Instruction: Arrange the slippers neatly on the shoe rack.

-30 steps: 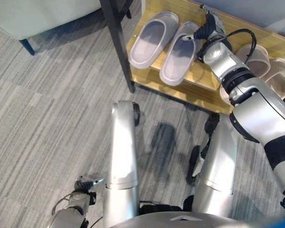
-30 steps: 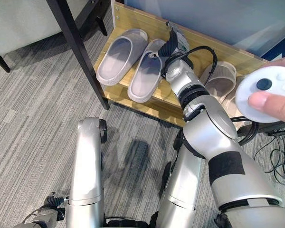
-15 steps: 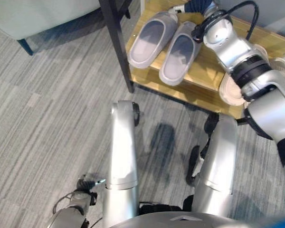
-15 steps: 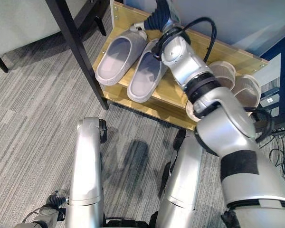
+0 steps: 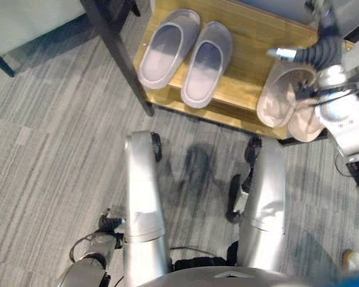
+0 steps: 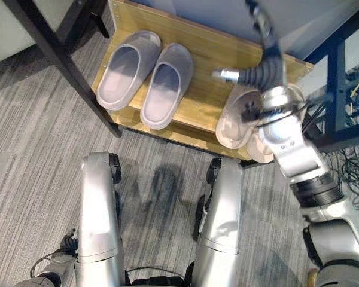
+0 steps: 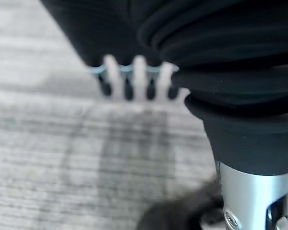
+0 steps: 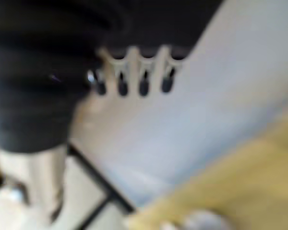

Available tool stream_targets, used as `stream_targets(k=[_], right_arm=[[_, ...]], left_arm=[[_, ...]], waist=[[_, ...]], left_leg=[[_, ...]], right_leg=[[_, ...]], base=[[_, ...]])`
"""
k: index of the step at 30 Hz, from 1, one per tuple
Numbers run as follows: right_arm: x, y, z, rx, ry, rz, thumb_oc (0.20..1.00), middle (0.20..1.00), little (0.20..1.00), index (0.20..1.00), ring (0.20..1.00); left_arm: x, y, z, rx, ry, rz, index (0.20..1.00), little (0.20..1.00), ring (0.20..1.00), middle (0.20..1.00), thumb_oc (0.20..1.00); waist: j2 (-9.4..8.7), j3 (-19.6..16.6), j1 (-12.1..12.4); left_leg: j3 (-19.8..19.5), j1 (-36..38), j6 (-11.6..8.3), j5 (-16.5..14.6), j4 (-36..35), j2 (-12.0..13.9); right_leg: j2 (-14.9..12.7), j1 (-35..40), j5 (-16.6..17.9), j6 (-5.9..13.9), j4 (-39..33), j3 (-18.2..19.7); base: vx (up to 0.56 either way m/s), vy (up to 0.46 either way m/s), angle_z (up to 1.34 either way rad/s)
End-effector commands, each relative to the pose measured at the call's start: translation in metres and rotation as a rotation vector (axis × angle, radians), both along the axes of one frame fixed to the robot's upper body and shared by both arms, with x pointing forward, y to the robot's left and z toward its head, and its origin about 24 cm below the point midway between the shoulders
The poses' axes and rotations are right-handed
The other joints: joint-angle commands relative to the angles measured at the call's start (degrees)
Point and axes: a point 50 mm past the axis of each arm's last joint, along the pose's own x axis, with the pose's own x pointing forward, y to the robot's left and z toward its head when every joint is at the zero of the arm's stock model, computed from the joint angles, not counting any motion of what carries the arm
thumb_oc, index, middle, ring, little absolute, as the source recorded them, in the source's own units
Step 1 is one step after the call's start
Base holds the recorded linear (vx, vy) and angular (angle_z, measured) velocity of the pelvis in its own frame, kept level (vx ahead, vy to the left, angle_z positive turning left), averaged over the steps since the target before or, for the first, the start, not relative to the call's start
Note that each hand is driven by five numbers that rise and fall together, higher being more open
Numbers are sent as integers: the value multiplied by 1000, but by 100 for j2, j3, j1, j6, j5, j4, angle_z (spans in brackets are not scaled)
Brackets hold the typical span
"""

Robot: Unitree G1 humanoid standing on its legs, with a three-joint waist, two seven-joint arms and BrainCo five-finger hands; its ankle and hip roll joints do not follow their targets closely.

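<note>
Two grey slippers [image 5: 184,55], wooden rack [image 5: 245,66], unlabelled

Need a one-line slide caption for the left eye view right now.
Grey slippers paired on the wooden shoe rack; right hand raised above the beige slippers.

bare shelf [image 5: 251,72] between slipper pairs, black table leg [image 5: 116,51] probably crowding grey slippers [image 5: 182,54]

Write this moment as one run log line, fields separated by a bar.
grey slippers: paired on rack | beige slippers: rack edge | right hand: raised, open | left hand: idle, open
</note>
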Motion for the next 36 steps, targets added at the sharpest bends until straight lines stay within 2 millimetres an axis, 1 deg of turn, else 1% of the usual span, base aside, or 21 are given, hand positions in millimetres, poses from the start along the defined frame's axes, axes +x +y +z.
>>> stream_targets(k=[1,2,3,6,7,10,15,17,18,20,21,24,26,27,28,30,31,32,33,35,36], right_arm=[[-15,11,27,56,-139,116,1000,1000,1000,1000,1000],[-15,11,26,57,-139,115,1000,1000,1000,1000,1000],[-13,11,8,114,-90,112,1000,1000,1000,1000,1000],[-13,13,-6,165,-69,111,1000,1000,1000,1000,1000],[-18,15,-18,207,-54,118,1000,1000,1000,1000,1000],[-24,17,-34,232,-14,133,1000,1000,1000,1000,1000],[-38,17,-69,268,78,129,1000,1000,1000,1000,1000],[-45,15,-89,242,137,92,1000,1000,1000,1000,1000],[-46,15,-89,243,138,92,1000,1000,1000,1000,1000],[-48,14,-106,247,205,79,1000,1000,1000,1000,1000],[-46,13,-124,250,283,58,1000,1000,1000,1000,1000],[-45,15,-139,244,348,49,1000,1000,1000,1000,1000],[-44,15,-157,207,423,22,1000,1000,1000,1000,1000],[-46,13,-174,160,491,-10,1000,1000,1000,1000,1000],[-46,13,-174,159,491,-10,1000,1000,1000,1000,1000],[-49,9,-195,130,570,-34,1000,1000,1000,1000,1000],[-56,1,-231,132,720,-97,1000,1000,1000,1000,1000],[-61,-2,-246,137,783,-120,1000,1000,1000,1000,1000],[-71,-10,-271,200,895,-170,1000,1000,1000,1000,1000],[-89,-25,-299,210,1021,-257,1000,1000,1000,1000,1000],[-94,-30,-305,202,1051,-280,1000,1000,1000,1000,1000]], left_arm=[[-4,-9,-4,38,14,-56,1000,1000,1000,1000,1000],[-4,-9,-4,39,14,-56,1000,1000,1000,1000,1000],[-2,-9,-3,53,5,-59,1000,1000,1000,1000,1000],[1,-9,-2,61,-2,-62,1000,1000,1000,1000,1000],[2,-10,-1,70,-5,-59,1000,1000,1000,1000,1000],[-2,-12,-4,66,5,-62,1000,1000,1000,1000,1000],[-4,-16,-6,55,13,-67,1000,1000,1000,1000,1000],[-1,-21,-6,50,-1,-78,1000,1000,1000,1000,1000],[-1,-21,-6,50,-1,-78,1000,1000,1000,1000,1000],[0,-24,-7,45,4,-101,1000,1000,1000,1000,1000],[2,-28,-7,43,-2,-126,1000,1000,1000,1000,1000],[5,-30,-6,42,-7,-147,1000,1000,1000,1000,1000],[6,-35,-6,44,-7,-186,1000,1000,1000,1000,1000],[7,-42,-8,55,5,-252,1000,1000,1000,1000,1000],[7,-42,-8,55,5,-252,1000,1000,1000,1000,1000],[9,-50,-9,81,17,-347,1000,1000,1000,1000,1000],[8,-61,-11,107,38,-465,1000,1000,1000,1000,1000],[8,-64,-12,120,44,-510,1000,1000,1000,1000,1000],[9,-70,-12,129,47,-568,1000,1000,1000,1000,1000],[9,-83,-12,135,27,-676,1000,1000,1000,1000,1000],[8,-88,-12,139,26,-717,1000,1000,1000,1000,1000]], waist=[[268,67,382],[269,67,383],[295,66,364],[346,64,346],[353,28,309],[355,-61,293],[310,-211,190],[277,-248,121],[281,-237,121],[264,-300,84],[267,-354,72],[235,-391,44],[213,-491,23],[195,-590,3],[196,-567,4],[199,-657,-22],[211,-770,-58],[227,-817,-73],[248,-938,-120],[338,-1070,-149],[370,-1119,-165]], left_leg=[[288,35,595,196,-898,-155],[286,36,597,207,-907,-159],[265,37,568,344,-1097,-169],[240,41,581,459,-1340,-141],[270,125,587,613,-1655,-71],[326,355,608,737,-2066,-6],[447,1086,614,1147,-3272,158],[514,1676,599,1434,-4147,232],[512,1703,599,1446,-4172,232],[557,2036,570,1623,-4737,257],[618,2394,543,1834,-5328,293],[659,2784,489,2118,-5984,322],[718,3168,420,2360,-6592,331],[759,3630,401,2574,-7218,362],[760,3676,401,2591,-7256,364],[854,4169,374,2819,-7889,343],[995,4694,322,3023,-8597,322],[1061,4993,298,3166,-9000,311],[1172,5339,278,3519,-9635,256],[1333,6047,242,3761,-10454,215],[1403,6271,232,3848,-10710,238]], right_leg=[[-59,326,939,-572,-1035,383],[-64,332,944,-574,-1046,376],[-91,322,964,-574,-1173,308],[-133,363,1012,-570,-1385,209],[-211,451,1067,-597,-1738,34],[-235,643,1167,-575,-2118,-106],[-365,1281,1397,-546,-3354,-536],[-387,1826,1570,-512,-4164,-768],[-387,1858,1580,-515,-4190,-780],[-399,2162,1729,-460,-4709,-895],[-395,2499,1931,-401,-5285,-1040],[-376,2899,2199,-342,-5944,-1212],[-339,3300,2427,-272,-6559,-1375],[-300,3693,2697,-160,-7149,-1505],[-296,3741,2714,-162,-7186,-1515],[-276,4183,2990,-61,-7786,-1670],[-226,4653,3291,93,-8402,-1807],[-210,4952,3428,141,-8787,-1883],[-182,5280,3831,168,-9448,-1992],[-95,5899,4174,268,-10290,-2085],[-64,6051,4258,299,-10466,-2084]], base=[[-141,-25,23],[-76,-22,22],[-44,-14,13],[-65,18,4],[-78,10,6],[-46,15,8],[-35,44,0],[-57,32,-7],[-38,35,-6],[-12,50,-11],[-10,44,-9],[-9,20,-5],[27,6,-7],[31,14,-4],[51,16,0],[71,29,2],[119,39,0],[96,19,2],[78,-5,6],[133,-36,-7],[185,-94,-23]])
